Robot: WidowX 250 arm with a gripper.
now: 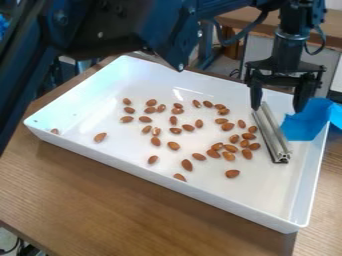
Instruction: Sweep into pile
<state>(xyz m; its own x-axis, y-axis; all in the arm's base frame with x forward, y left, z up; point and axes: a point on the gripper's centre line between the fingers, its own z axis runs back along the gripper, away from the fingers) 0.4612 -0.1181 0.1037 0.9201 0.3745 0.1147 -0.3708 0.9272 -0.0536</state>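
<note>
So the almonds (187, 165) are scattered loosely over the middle of the white tray (100, 112), which sits on the wooden tabletop (100, 200), with a couple of strays off toward the left corner. The gripper (277, 106) hangs over the right end of the tray, its jaws spread wide with nothing pinched between them. A grooved metal bar (270, 131) lies at a slant in the tray just below, and a blue sheet (307, 122) sits right by the far-right side of the jaws. Can't tell whether it's fixed to anything. No pile yet, imo. If the bar is meant to be the sweeper, the arm probably has to grab it first, and a bad grab looks like the big risk: catch it off-center and it could twist or slip as soon as it meets nuts. The blue sheet might get snagged too if the jaws close on its edge. Then there's height: ride too high and almonds slip underneath, press too low and the bar scrapes or shoves the whole tray. Sweep too fast and they'll roll round the ends. Those strays near the left corner are the likeliest to get missed, since the walls leave little room behind them.
</note>
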